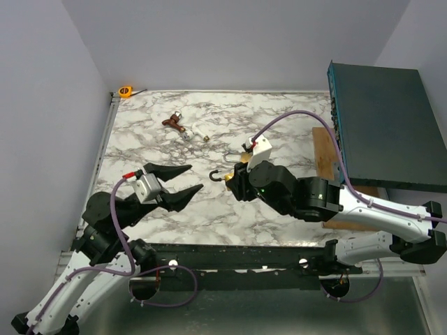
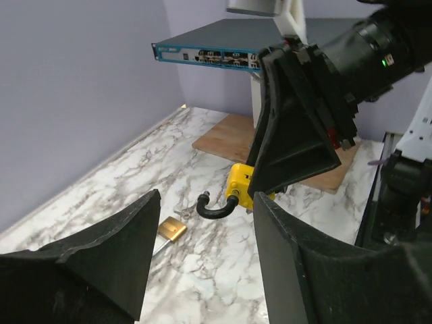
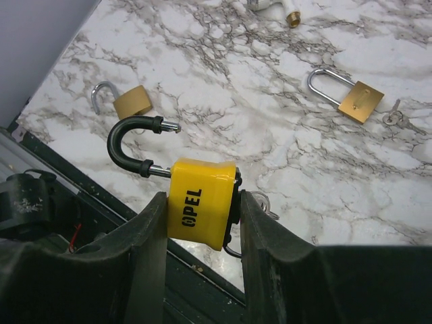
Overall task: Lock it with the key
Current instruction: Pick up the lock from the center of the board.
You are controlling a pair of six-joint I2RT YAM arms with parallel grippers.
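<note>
My right gripper (image 3: 202, 197) is shut on a yellow padlock (image 3: 201, 210) and holds it above the table. The padlock's black shackle (image 3: 128, 145) is swung open and points toward the left arm. A metal key ring (image 3: 262, 202) shows at the lock's bottom end, against one finger; the key itself is hidden. In the top view the right gripper (image 1: 234, 183) is at mid table with the shackle (image 1: 216, 174) sticking out. My left gripper (image 1: 195, 177) is open and empty, just left of the shackle. The left wrist view shows the padlock (image 2: 241, 185) beyond its open fingers (image 2: 108, 256).
A brass padlock (image 3: 360, 101) with a key (image 3: 391, 115) lies on the marble, and another brass padlock (image 3: 133, 101) has an open shackle. A small brown tool (image 1: 173, 122) lies at the back. A teal box (image 1: 384, 125) stands on a wooden board (image 1: 325, 157) at right.
</note>
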